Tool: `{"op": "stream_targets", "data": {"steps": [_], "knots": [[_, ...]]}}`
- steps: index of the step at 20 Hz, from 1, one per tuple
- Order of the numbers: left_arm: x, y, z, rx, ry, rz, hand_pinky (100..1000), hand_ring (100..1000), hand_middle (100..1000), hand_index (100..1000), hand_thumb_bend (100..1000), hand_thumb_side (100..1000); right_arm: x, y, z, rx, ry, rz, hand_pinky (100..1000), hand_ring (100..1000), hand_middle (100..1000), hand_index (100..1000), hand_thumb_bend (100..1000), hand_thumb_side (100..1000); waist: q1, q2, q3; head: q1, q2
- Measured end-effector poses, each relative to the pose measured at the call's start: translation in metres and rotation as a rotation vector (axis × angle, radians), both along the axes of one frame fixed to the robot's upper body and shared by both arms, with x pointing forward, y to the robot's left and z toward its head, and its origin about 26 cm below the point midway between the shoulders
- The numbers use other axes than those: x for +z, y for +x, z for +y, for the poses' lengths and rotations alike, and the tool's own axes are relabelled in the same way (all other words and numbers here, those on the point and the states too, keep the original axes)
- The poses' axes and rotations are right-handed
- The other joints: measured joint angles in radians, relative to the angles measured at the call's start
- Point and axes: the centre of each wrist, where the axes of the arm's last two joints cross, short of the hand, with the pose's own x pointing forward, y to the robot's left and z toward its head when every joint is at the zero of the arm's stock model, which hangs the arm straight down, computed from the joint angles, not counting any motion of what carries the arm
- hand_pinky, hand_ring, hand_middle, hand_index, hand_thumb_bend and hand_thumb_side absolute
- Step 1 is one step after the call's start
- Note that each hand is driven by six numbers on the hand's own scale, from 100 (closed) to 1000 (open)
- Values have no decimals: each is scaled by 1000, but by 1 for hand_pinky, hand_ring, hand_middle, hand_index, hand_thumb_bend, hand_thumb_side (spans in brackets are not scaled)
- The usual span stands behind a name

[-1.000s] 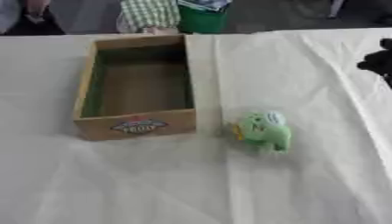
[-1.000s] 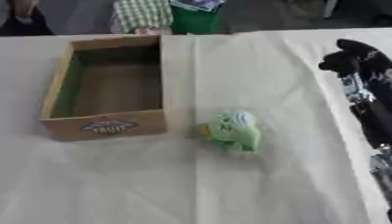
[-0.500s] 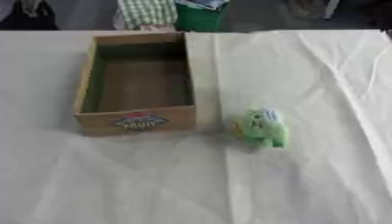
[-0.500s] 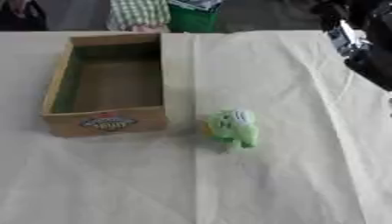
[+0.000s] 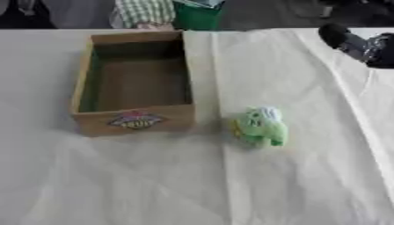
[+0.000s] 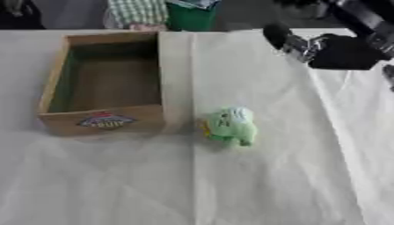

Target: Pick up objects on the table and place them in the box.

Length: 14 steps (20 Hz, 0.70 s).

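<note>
A small green plush toy [image 5: 259, 126] lies on the white tablecloth just right of the wooden box [image 5: 83, 79]. The box is open on top, has a fruit label on its front wall, and I see nothing inside it. My right hand [image 6: 327, 47] comes in from the upper right, above the cloth and well up and right of the toy. Its fingers stretch out toward the left and hold nothing. My left hand shows in neither view.
The white cloth [image 5: 192, 184] covers the table, with a fold running down the middle. A checked cloth [image 5: 146, 11] and a green object [image 5: 196, 15] are beyond the far edge.
My right hand has swung from the right edge up to the upper right and now reaches leftward over the table. The toy and box have stayed put; the camera shifted slightly.
</note>
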Motion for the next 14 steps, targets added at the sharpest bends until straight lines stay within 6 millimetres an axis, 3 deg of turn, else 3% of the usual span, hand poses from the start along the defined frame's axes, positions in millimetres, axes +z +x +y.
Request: {"op": "stream_targets", "data": {"steps": [3,8,14], "knots": [[0,1,-1,-9,2,1,748,543,526,704,100,576,0,-1,-1,-24,-114,30,853,899,779,891,535,630,1,0,6,-10,-3],[0,1,-2,-18,6,4,749,543,526,703,100,576,-4,0,4,-21,-242,66,876,920,810,939,644,593,1,1,9,-14,-9],[0,1,-2,-26,7,7,749,544,526,703,100,576,-15,2,13,-7,-351,155,883,923,829,1000,541,487,0,1,11,-16,-9]]}}
